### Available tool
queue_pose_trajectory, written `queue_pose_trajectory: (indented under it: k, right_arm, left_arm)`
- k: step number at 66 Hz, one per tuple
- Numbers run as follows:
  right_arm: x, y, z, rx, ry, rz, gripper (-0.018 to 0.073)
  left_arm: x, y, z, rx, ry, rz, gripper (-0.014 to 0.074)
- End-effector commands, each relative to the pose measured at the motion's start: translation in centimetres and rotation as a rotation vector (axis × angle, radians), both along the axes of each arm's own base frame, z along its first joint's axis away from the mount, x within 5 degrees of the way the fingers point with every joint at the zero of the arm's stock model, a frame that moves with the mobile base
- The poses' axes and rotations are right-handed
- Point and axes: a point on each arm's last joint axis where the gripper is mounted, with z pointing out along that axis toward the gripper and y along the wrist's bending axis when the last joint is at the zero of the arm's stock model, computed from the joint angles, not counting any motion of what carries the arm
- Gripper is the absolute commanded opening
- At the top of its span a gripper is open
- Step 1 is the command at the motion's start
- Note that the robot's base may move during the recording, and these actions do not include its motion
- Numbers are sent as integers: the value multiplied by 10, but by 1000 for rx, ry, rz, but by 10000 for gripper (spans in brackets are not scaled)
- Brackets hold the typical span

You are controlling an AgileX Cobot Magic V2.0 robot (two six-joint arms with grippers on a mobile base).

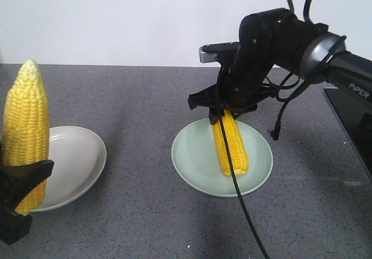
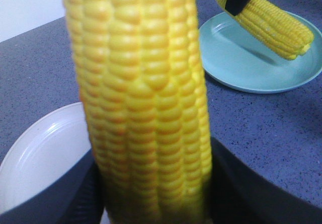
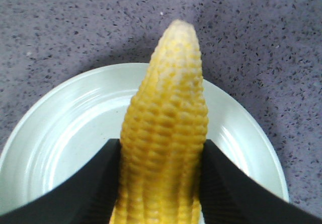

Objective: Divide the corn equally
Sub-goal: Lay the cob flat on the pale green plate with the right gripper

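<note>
Corn [image 1: 25, 135] [image 1: 230, 142] in both grippers [image 1: 17, 192] [image 1: 224, 105]

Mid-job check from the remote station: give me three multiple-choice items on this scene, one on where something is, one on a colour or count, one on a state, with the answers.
1. Where is the cob held by the right gripper?
A. Over the pale green plate
B. Over the white plate
C. On the bare table

2. How many plates are on the table?
A. One
B. Two
C. Three

3. How does the cob in the left gripper stand?
A. Lying flat on a plate
B. Upright, tip up
C. Hanging tip down

Answers:
1. A: the right-hand cob lies above the pale green plate, its thick end between the black fingers.
2. B: the front view shows only the white plate and the green one.
3. B: the left-hand cob stands nearly vertical, pale tip on top, clamped near its base beside the white plate.
</note>
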Motion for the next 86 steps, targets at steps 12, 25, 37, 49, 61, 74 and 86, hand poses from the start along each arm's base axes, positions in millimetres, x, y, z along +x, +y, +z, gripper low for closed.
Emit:
queue_pose_trajectory:
  k: [12,25,37,49,61,74,86]
  right_arm:
    - [3,0,18,28,-81,-11,243]
    - [6,1,12,18,-72,-10,257]
    - [6,1,11,15,-70,-10,325]
    - [5,0,11,6,-58,-11,420]
    - [3,-4,14,-27,-60,-6,464]
    - [-6,-8,39,-9,-117,-5,464]
    - [-24,-11,71,6,-172,12,464]
  left_arm:
    - [1,-2,14,-49,-78,-16,227]
    - [1,-2,14,-49,-78,-16,227]
    - [1,-2,14,-49,-78,-16,227]
    - [1,-2,14,-49,-78,-16,227]
    - [1,-2,14,-50,-77,-15,227]
    - [1,-2,14,-50,-77,-15,227]
    - [1,-2,14,-50,-77,-15,227]
